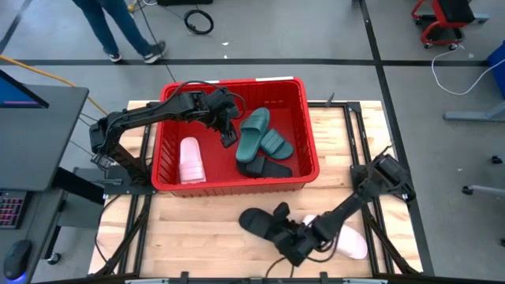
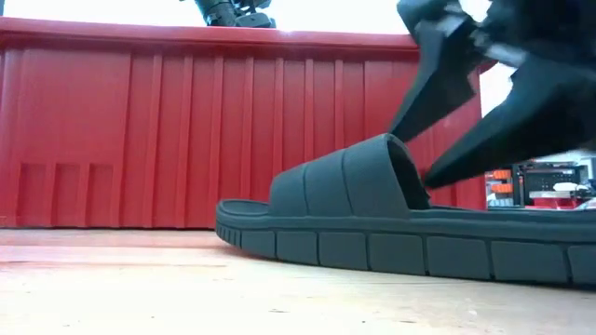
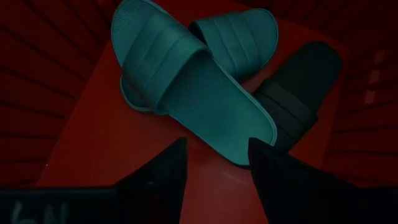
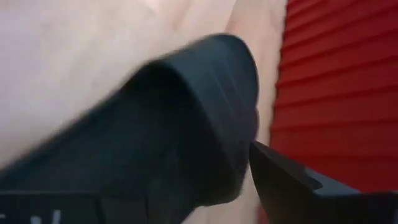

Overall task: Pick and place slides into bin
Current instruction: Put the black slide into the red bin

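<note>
The red bin [image 1: 233, 183] stands on the far middle of the table. In it lie a pale pink slide [image 1: 190, 160], two dark green slides [image 1: 261, 134], one partly on the other, and a black slide [image 1: 265, 167]. My left gripper [image 3: 214, 174] hangs open and empty high over the bin's floor, well above the slides. A second black slide [image 2: 391, 223] lies sole down on the table near the front edge. My right gripper [image 2: 414, 158] is open at its strap. A second pink slide [image 1: 351, 241] lies under my right arm. My right gripper comes slanting down from the table's right at the black slide's strap [image 2: 358, 177]. One finger [image 2: 438, 84] stands over the strap's top, and the other [image 2: 484, 140] reaches toward the strap's opening. I cannot tell whether either finger touches it. The slide rests flat on the table.
The bin's near wall [image 2: 140, 130] stands close behind the black slide. Bare wooden table [image 1: 189, 237] lies to the slide's left. A person [image 1: 118, 28] walks on the floor beyond the table's far edge. A desk with a screen [image 1: 31, 110] stands to the left.
</note>
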Motion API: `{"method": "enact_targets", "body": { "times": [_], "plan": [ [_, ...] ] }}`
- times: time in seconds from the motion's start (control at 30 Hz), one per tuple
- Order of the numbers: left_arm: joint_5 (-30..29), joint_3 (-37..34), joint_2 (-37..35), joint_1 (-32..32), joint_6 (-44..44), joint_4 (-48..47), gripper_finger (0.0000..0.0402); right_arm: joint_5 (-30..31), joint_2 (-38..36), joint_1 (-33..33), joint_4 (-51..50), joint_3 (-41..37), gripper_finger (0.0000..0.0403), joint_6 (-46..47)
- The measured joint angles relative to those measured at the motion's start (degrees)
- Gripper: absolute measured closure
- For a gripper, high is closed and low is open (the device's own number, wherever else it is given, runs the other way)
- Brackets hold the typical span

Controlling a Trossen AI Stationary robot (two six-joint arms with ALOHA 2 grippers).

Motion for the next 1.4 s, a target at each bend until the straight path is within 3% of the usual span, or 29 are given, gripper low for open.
{"method": "enact_targets", "body": {
  "times": [0.17, 0.3, 0.4, 0.53, 0.63, 0.77, 0.97, 1.03, 1.1, 1.2, 1.4],
  "plan": [
    [0.00, 0.00, 0.00, 0.00, 0.00, 0.02, 0.0226, 2.13, 0.64, -2.74, 2.77, 0.00, 0.0197, -3.59],
    [0.00, 0.00, 0.00, 0.00, 0.00, 0.02, 0.0229, -0.50, 0.66, -5.79, 3.84, 0.02, 0.0215, -1.06],
    [0.03, 0.00, 0.00, 0.00, -0.49, 0.00, 0.0228, -6.21, 0.63, -7.36, 4.59, 0.02, 0.0267, 2.69],
    [0.48, -0.02, -1.24, -0.30, -3.30, -1.43, 0.0224, -9.26, -1.07, -7.10, 4.06, 0.02, 0.0377, 9.45],
    [0.59, -0.02, -4.59, -0.77, -2.79, -2.40, 0.0224, -8.26, -4.28, -4.69, 3.59, 0.00, 0.0384, 14.57],
    [0.65, -0.01, -10.39, -1.11, -2.59, -2.84, 0.0229, 2.44, -12.32, -0.22, 3.00, 0.00, 0.0393, 16.19],
    [0.61, 0.00, -18.79, -1.05, -2.99, 0.05, 0.0225, 31.92, -25.12, 1.33, 9.61, 0.06, 0.0394, -2.62],
    [0.63, 0.00, -21.33, -1.07, -2.99, 2.43, 0.0223, 35.22, -28.56, -2.76, 13.43, 0.09, 0.0394, -8.67],
    [0.66, 0.00, -23.35, -1.09, -3.00, 6.19, 0.0221, 28.79, -31.28, -9.60, 17.45, 0.10, 0.0394, -11.29],
    [0.82, 0.00, -25.69, -1.14, -3.04, 11.28, 0.0221, 11.64, -32.21, -22.69, 25.10, 0.11, 0.0394, -13.74],
    [4.25, 0.02, -27.38, -1.38, -3.00, 13.88, 0.0221, -11.91, -24.06, -45.63, 38.23, 1.48, 0.0394, -9.50]
  ]
}}
